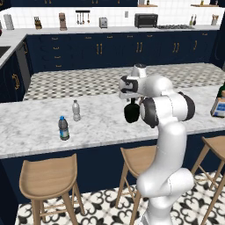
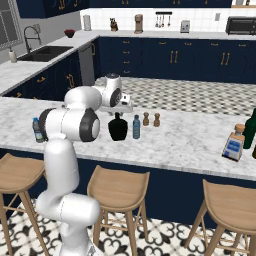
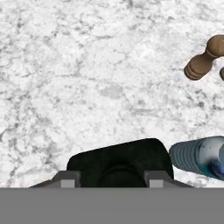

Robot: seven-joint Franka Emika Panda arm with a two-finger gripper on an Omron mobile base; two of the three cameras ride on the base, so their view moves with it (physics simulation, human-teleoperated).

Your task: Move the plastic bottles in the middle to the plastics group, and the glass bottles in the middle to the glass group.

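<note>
Left base view: we see the black bulbous bottle [image 1: 130,112] standing upright on the marble worktop [image 1: 39,127], directly under the pincer [image 1: 131,102], with its long axis vertical. The plastics group, a clear white-capped bottle [image 1: 76,110] and a dark-label bottle [image 1: 63,128], stands well apart to the left.

Right base view: the slim blue bottle [image 2: 136,127] stands just beside the black one, and the square labelled bottle [image 2: 234,142] waits near the tall green bottle [image 2: 250,129] on the right.

Hand view: the fingertips [image 3: 68,179] stand on either side of the black neck; we cannot tell if they already clench it. We judge that the bottle must travel right, towards the green one.
</note>
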